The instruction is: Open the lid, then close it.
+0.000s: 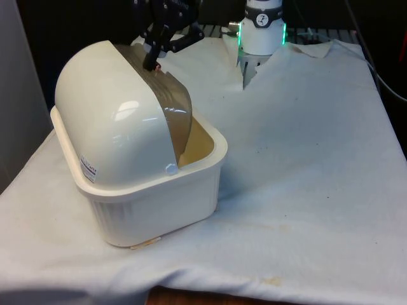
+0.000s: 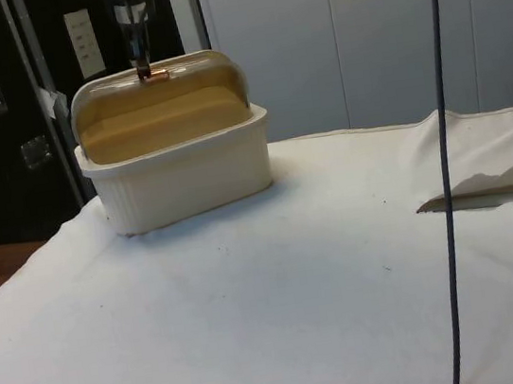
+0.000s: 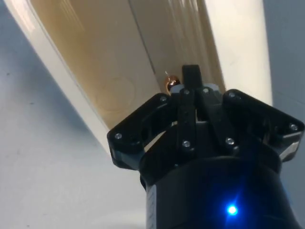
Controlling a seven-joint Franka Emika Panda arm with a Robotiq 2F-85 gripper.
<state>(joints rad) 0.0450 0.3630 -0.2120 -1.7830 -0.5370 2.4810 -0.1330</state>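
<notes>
Cream bread box sits under the gripper, pointing straight down, closed and pressed against the lid's handle.

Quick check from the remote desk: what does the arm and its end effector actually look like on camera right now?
The end effector is black, with two slim fingers on angular black linkage plates fastened by small silver screws and set on a rounded black body. The white arm has a black band and a green glow at its base. A dark cable hangs in the side view.

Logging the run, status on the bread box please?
Hand shut and pressed against lid handle. Lid part open on bread box, front gap showing. Nothing in the way on the cloth.
</notes>
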